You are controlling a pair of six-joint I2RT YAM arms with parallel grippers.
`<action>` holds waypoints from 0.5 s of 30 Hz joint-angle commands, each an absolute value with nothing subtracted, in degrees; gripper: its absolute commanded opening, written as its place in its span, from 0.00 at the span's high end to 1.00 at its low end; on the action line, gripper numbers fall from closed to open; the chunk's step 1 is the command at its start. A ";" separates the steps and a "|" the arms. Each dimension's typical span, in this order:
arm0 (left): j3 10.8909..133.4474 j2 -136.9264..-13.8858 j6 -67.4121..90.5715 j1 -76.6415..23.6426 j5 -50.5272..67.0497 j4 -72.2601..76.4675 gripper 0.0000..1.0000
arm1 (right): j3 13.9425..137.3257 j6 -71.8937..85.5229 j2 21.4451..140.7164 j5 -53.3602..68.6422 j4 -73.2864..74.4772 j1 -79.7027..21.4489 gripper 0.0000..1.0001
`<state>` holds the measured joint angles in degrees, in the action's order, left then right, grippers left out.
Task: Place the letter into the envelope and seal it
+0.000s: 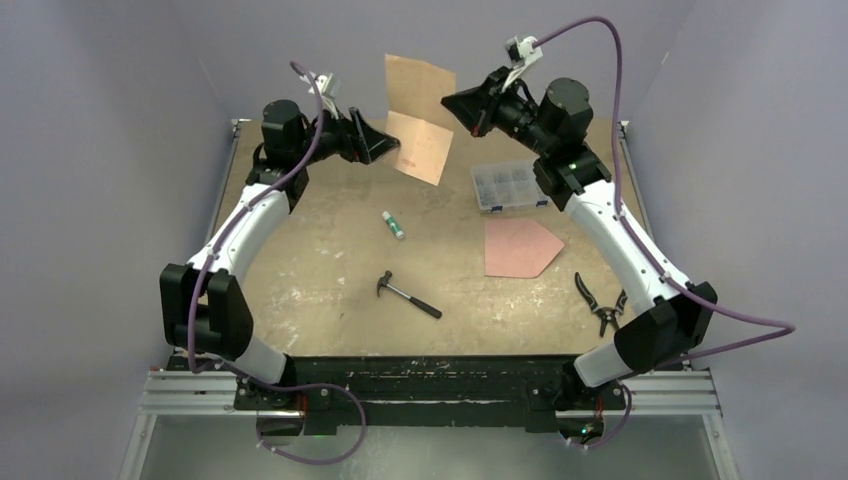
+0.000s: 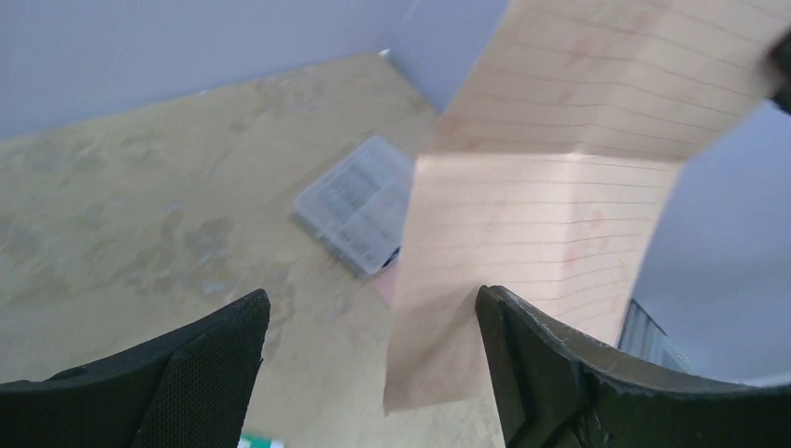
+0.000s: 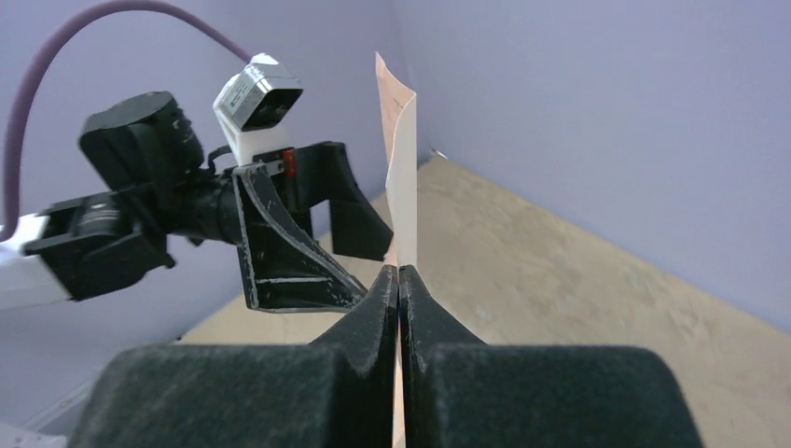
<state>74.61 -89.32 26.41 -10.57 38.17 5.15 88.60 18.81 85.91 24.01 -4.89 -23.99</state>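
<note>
The letter [image 1: 420,115], a lined salmon-pink sheet with a crease across it, hangs upright in the air over the far side of the table. My right gripper [image 1: 452,101] is shut on its right edge; in the right wrist view the sheet [image 3: 402,168] stands edge-on out of the closed gripper [image 3: 399,273]. My left gripper [image 1: 386,143] is open at the sheet's left edge. In the left wrist view the letter's [image 2: 550,205] lower corner lies between the spread jaws of the left gripper [image 2: 371,308], next to the right finger. The envelope [image 1: 520,247], flap pointing right, lies flat on the table at the right.
A clear compartment box [image 1: 510,185] sits behind the envelope and also shows in the left wrist view [image 2: 354,215]. A glue stick [image 1: 393,224] lies mid-table, a hammer [image 1: 408,295] nearer the front, and pliers [image 1: 600,303] at the front right.
</note>
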 commanded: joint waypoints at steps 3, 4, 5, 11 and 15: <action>75.31 -90.14 48.02 -9.77 58.43 34.41 0.24 | 91.45 21.92 84.58 33.49 -9.49 -23.99 1.00; 74.49 -90.39 51.77 -9.76 58.82 38.84 0.26 | 90.73 22.25 84.21 33.27 -10.59 -23.99 1.00; 74.00 -90.53 54.57 -9.76 58.83 41.79 0.31 | 89.82 22.61 83.98 33.23 -11.96 -23.95 1.00; 73.56 -90.94 52.69 -9.67 58.28 36.96 0.78 | 85.79 23.55 83.19 33.71 -16.28 -23.99 1.00; 74.16 -90.90 49.82 -9.52 58.21 32.77 0.92 | 84.66 23.10 82.65 32.33 -17.01 -23.99 1.00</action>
